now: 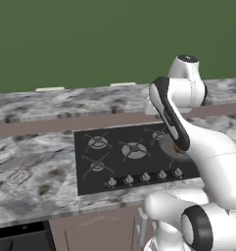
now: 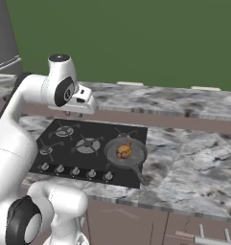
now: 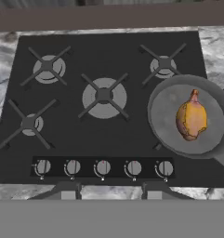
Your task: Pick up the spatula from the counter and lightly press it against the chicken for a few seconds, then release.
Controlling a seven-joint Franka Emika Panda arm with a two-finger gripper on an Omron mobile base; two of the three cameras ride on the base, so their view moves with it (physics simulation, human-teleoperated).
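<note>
The roasted chicken [image 3: 192,120] lies in a grey frying pan [image 3: 156,122] on the front right burner of the black cooktop [image 3: 108,135]. From the right base view the chicken [image 2: 124,151] sits in the pan [image 2: 112,154], whose handle points toward the counter's front. My gripper [image 3: 109,189] hangs high above the cooktop's front edge, open, with nothing between its fingertips [image 3: 67,188]. It is left of the pan and well clear of it. A pale flat object [image 1: 16,176] on the counter far left of the cooktop may be the spatula; I cannot tell for sure.
Marbled counter [image 2: 198,158] surrounds the cooktop, with a brown ledge [image 2: 174,122] behind it and a green wall beyond. A row of knobs [image 3: 103,167] lines the cooktop's front. My own arm [image 1: 171,117] hides part of the pan in the left base view.
</note>
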